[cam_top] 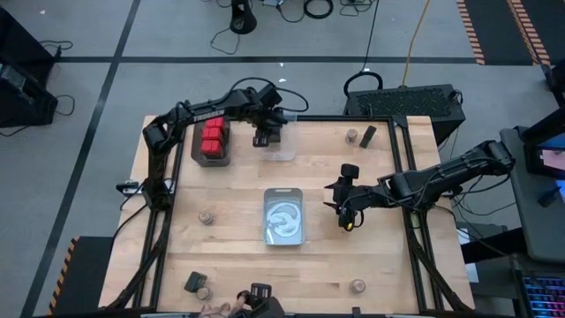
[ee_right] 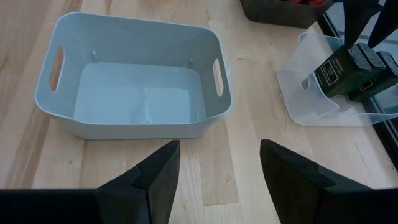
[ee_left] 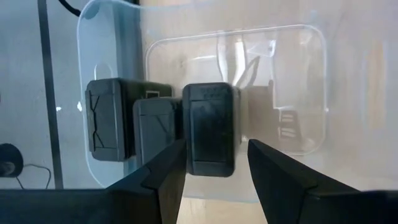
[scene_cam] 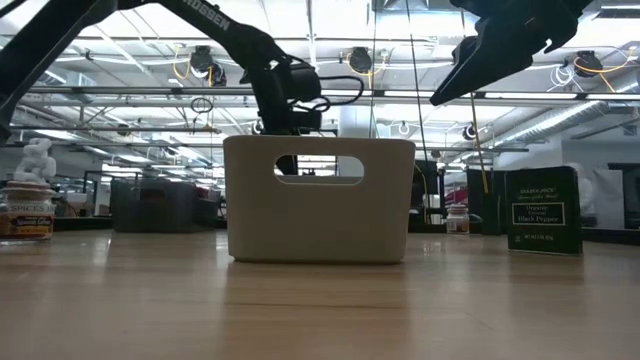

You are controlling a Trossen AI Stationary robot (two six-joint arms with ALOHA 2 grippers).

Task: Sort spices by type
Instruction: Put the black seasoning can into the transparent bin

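The left pincer (ee_left: pixel 211 163) hangs over the far part of the counter (cam_top: pixel 238 265), above the clear plastic bin (ee_left: pixel 298 81), and its two fingers are open just above a black boxy spice (ee_left: pixel 210 127), so it does not hold this box. Just beside this box, inside the same clear bin, stand two more black boxes (ee_left: pixel 109 118). To the left of the clear bin, also at the far side, a dark container (cam_top: pixel 212 143) carries the red boxy spices (cam_top: pixel 211 138), packed close together. The right pincer (ee_right: pixel 214 165) hovers above the counter on the right of the middle, with its fingers spread apart and nothing between them; it looks down at the pale rectangular bin (ee_right: pixel 134 74), which stands in the centre of the counter. Around this bin the other spices are scattered: one small round jar (cam_top: pixel 206 216) on the left, one round jar (cam_top: pixel 357 285) near the front right, another round jar (cam_top: pixel 352 135) and a black box (cam_top: pixel 368 135) at the far right, and a black box (cam_top: pixel 194 282) with a round jar (cam_top: pixel 204 293) near the front left corner. In the low view a black pepper box (scene_cam: pixel 544 209) stands upright on the right.
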